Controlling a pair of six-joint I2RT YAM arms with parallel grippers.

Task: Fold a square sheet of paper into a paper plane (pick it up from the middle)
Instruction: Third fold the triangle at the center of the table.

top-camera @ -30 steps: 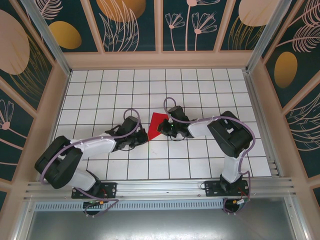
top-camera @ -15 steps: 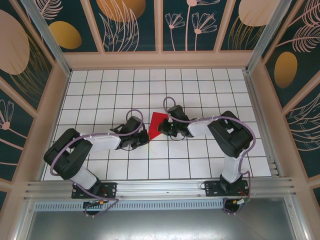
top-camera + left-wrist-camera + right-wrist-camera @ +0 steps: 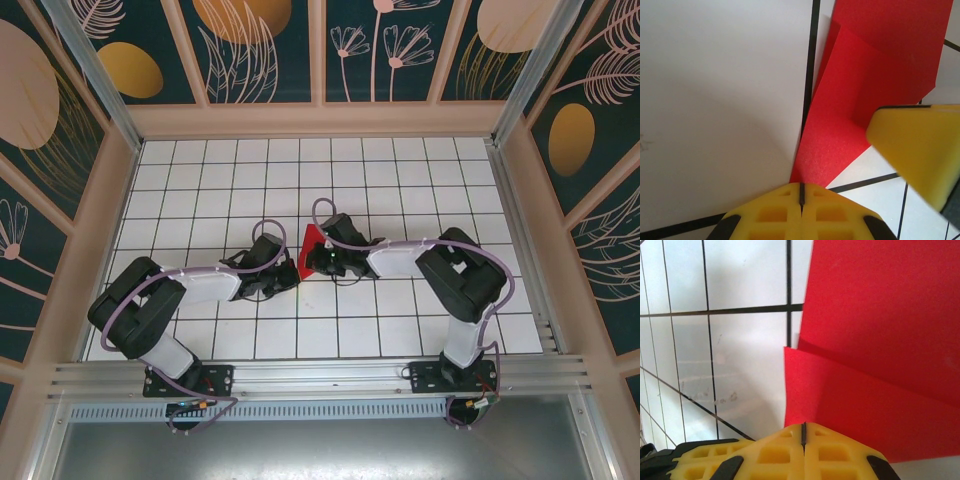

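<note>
1. The left gripper (image 3: 288, 276) lies low over the tabletop (image 3: 200, 180), just left of its middle. Its yellow fingers are pressed together, and in the left wrist view (image 3: 801, 192) they meet right at the narrow tip of the red paper. I cannot tell whether the tip is caught between them.
2. The square sheet of paper (image 3: 308, 248) lies at about the middle of the tabletop, between the two grippers. It is bright red, matte and partly folded. In the left wrist view (image 3: 875, 60) a flap lies over a lower layer and the shape tapers to a point. In the right wrist view (image 3: 880, 300) a straight, slanted edge separates two overlapping layers.
3. The right gripper (image 3: 320, 258) lies on the paper's right side, its fingers closed tight (image 3: 803, 432) at the edge of the nearer flap. One of its yellow fingers (image 3: 917, 150) rests over the paper.
</note>
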